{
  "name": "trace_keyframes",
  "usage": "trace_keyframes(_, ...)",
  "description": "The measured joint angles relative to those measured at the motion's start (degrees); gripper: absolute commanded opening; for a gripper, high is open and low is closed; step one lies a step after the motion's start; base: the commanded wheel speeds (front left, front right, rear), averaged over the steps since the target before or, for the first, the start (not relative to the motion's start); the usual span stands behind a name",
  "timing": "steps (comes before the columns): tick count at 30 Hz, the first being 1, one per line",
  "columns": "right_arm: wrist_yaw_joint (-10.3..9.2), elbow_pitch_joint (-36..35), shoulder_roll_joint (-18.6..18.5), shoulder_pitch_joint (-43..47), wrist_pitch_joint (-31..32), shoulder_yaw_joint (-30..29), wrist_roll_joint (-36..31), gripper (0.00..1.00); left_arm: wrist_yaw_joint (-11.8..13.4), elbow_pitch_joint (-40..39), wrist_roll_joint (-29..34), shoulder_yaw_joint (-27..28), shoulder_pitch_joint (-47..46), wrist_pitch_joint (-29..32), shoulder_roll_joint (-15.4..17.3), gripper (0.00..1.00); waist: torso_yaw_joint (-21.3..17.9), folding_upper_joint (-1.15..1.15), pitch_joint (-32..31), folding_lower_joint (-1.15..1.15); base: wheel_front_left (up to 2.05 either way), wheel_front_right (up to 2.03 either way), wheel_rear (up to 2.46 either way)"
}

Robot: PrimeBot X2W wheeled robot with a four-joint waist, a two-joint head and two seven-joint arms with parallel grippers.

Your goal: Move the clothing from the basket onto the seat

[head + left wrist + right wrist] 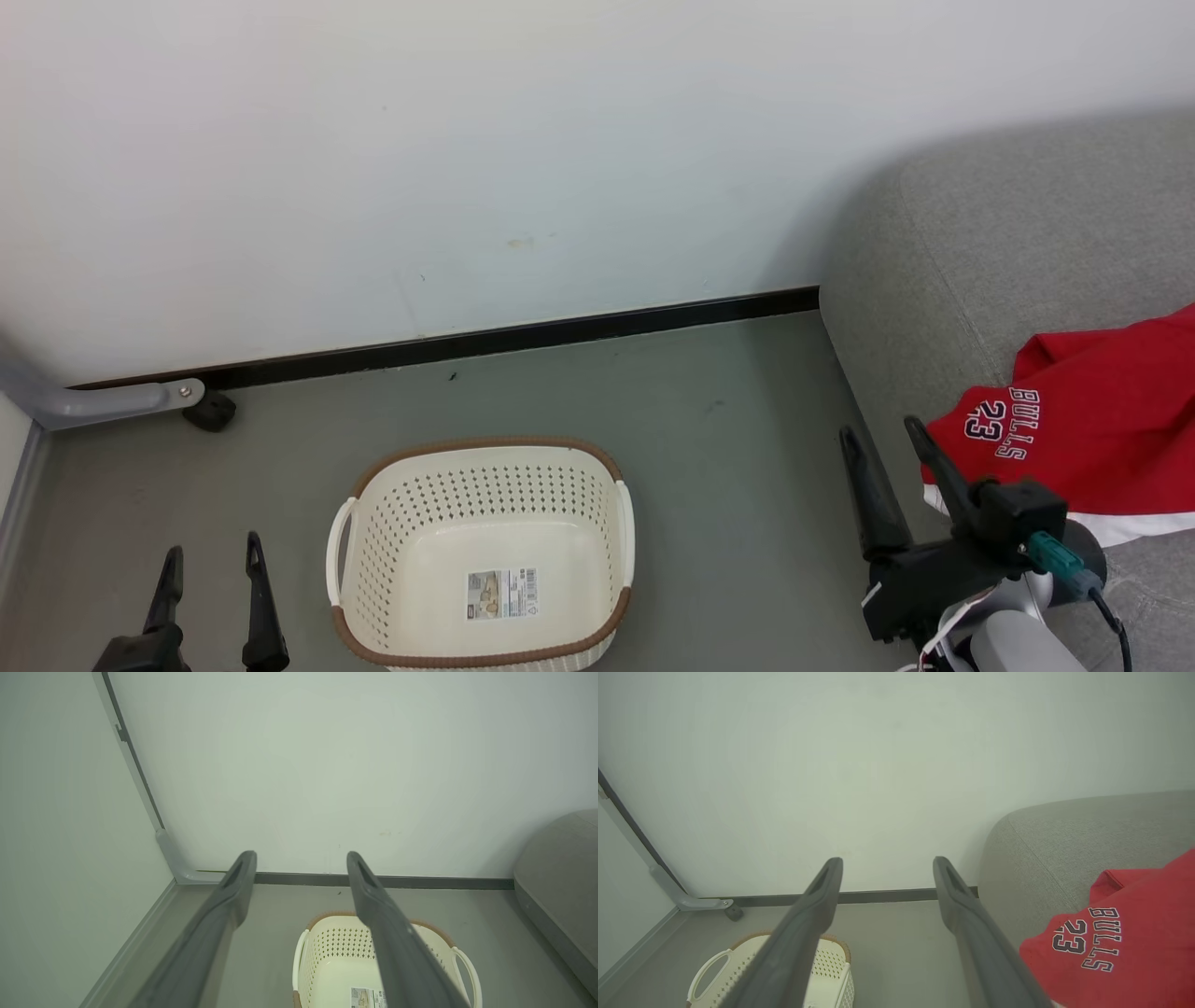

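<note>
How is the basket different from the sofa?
The laundry basket is cream plastic with holes; the sofa is grey fabric. The basket holds just a paper label; the sofa carries a red BULLS 23 garment. The basket is far smaller than the sofa. Both stand on the floor.

Looked like living-room corner of home; grey upholstered sofa stood against bare white wall; laundry basket sat on plain grey floor; dark skirting ran along wall's foot.

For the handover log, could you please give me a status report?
Left gripper, right gripper: jaws open, empty. Basket holds no clothing; Bulls garment on sofa. Path unobstructed.
</note>
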Motion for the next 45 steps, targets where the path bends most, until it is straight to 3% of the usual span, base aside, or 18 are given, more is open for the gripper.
trace_keyframes(5,-1.25,-0.19,0.16,1.32,0.00,-0.43,-0.07,1.00,0.00,-0.32,1.46,1.49,1.35,0.00,-1.34,1.00,0.03,0.00,-0.06,0.00,0.00,0.00,0.00)
trace_keyframes(14,-1.76,-0.69,0.12,1.34,0.00,-0.99,-0.07,1.00,0.00,-1.02,1.97,2.81,1.47,-0.01,-2.50,1.00,0.10,0.00,0.07,0.00,0.00,0.00,0.00)
trace_keyframes(45,-1.77,-1.34,0.12,1.20,0.00,-0.90,-0.07,1.00,0.00,-2.35,3.30,2.40,2.29,-0.02,-3.35,1.00,-0.45,0.00,0.55,0.00,0.00,0.00,0.00)
